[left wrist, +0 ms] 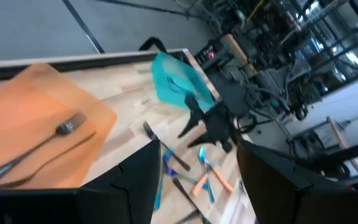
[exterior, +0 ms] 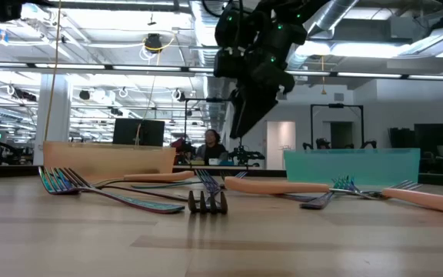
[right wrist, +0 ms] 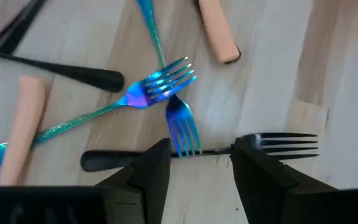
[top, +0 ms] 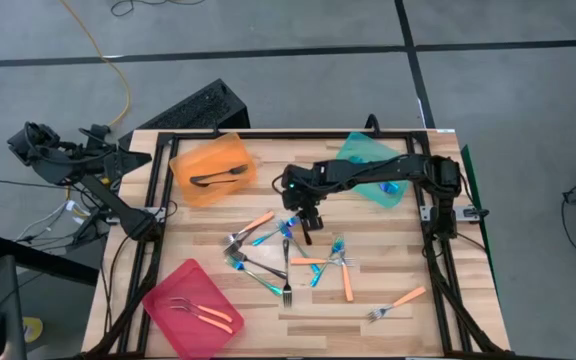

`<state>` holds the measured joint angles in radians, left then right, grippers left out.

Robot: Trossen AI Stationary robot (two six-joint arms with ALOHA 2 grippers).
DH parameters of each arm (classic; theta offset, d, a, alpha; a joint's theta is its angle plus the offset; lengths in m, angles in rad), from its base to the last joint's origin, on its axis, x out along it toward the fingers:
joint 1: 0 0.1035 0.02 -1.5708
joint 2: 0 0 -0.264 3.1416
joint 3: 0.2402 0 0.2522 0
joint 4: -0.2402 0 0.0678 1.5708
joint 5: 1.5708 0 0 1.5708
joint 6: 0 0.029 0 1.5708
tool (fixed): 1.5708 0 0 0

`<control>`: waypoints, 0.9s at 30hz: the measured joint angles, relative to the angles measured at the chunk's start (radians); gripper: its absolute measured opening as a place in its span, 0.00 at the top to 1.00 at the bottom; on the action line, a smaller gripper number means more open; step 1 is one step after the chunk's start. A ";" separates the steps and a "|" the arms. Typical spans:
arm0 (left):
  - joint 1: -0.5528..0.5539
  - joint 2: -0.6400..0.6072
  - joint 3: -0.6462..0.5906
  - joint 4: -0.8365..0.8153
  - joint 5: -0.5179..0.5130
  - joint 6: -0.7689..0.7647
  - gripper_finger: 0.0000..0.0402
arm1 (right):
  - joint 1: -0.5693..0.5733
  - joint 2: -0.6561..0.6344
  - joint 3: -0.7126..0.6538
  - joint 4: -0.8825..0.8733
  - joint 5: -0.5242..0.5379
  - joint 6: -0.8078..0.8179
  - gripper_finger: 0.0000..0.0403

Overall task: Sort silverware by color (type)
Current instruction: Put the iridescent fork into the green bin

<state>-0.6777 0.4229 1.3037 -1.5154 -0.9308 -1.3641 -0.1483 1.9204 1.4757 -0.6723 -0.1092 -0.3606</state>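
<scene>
Right claw (right wrist: 194, 165), spread, hovers over a blue fork (right wrist: 182, 127) crossing a black fork (right wrist: 197, 151); closing might pinch both.

Two black jointed arms, small green lights on the right arm (top: 368, 172), blunt dark claw fingers (right wrist: 148, 174).

From above I see forks (top: 286, 258) heaped across the table's middle, blocking any low pass there; the right gripper (top: 308, 226) hangs over the heap, fingers apart, a blue fork (right wrist: 182, 127) and a dark fork (right wrist: 197, 152) crossing directly beneath; bare wood (top: 408, 262) lies open at three o'clock; the orange tray (top: 183, 170) walls eleven o'clock, the teal tray (top: 363, 152) one o'clock, the pink tray (top: 163, 300) seven o'clock.
</scene>
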 joint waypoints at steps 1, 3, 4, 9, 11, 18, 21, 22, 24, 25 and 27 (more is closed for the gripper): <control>0.000 0.000 0.000 0.000 -0.003 -0.004 0.51 | -0.002 0.011 0.004 0.020 0.000 0.018 0.53; 0.000 0.001 0.000 0.001 0.000 -0.011 0.51 | -0.008 0.021 0.001 0.006 0.000 0.063 0.53; 0.000 0.002 0.000 0.000 0.001 -0.015 0.51 | -0.012 0.022 -0.001 -0.016 0.002 0.081 0.53; 0.001 0.004 0.000 0.001 -0.008 -0.019 0.51 | -0.018 0.028 0.002 -0.087 0.004 0.183 0.53; 0.001 0.005 0.000 0.002 -0.029 -0.019 0.51 | -0.017 0.027 0.000 -0.129 0.003 0.234 0.53; 0.001 0.009 -0.009 0.007 -0.103 -0.010 0.51 | -0.001 0.011 0.001 -0.279 0.003 0.423 0.53; 0.001 0.010 -0.038 0.003 -0.140 -0.019 0.51 | 0.021 0.011 0.001 -0.345 0.003 0.480 0.53; 0.001 0.010 -0.046 0.003 -0.145 -0.027 0.51 | 0.030 0.011 0.001 -0.362 0.003 0.493 0.53; 0.001 0.010 -0.061 0.006 -0.148 -0.038 0.51 | 0.049 0.011 0.001 -0.382 0.003 0.513 0.53; 0.001 0.010 -0.070 0.008 -0.148 -0.045 0.51 | 0.059 0.011 0.001 -0.381 0.003 0.518 0.53; 0.001 0.010 -0.088 0.008 -0.148 -0.066 0.51 | 0.083 0.011 0.002 -0.379 0.003 0.511 0.53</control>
<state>-0.6765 0.4324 1.2155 -1.5071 -1.0786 -1.4306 -0.0649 1.9312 1.4773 -1.0518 -0.1065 0.1509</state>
